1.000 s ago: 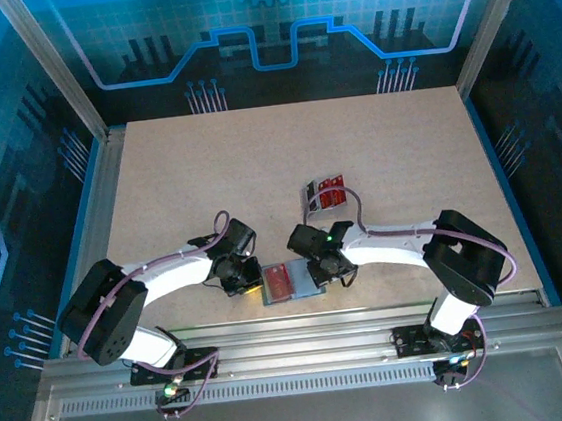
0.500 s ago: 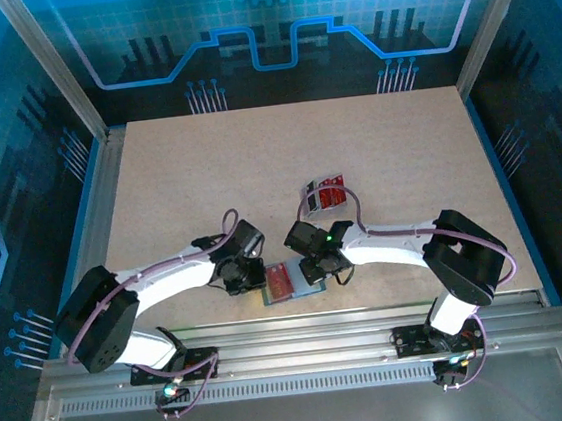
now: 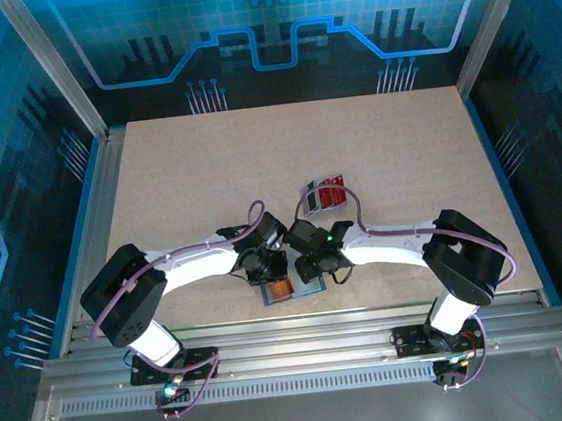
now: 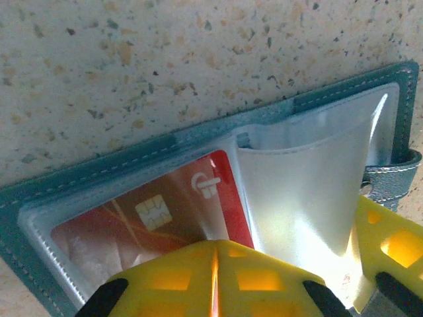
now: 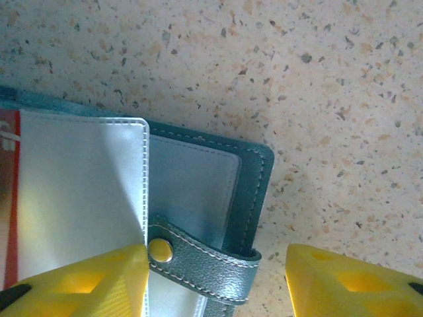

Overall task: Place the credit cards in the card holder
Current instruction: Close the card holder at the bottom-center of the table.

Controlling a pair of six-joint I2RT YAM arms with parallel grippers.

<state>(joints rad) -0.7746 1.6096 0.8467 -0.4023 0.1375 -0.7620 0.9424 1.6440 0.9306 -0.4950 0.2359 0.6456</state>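
Card partly under left hand

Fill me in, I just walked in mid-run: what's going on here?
Both arms are bent over the open card holder at the near edge of the table. The left gripper, shut, sits at a red credit card lying in a clear sleeve. The right gripper, open, straddles the holder's tab clasp. More red cards lie farther back.
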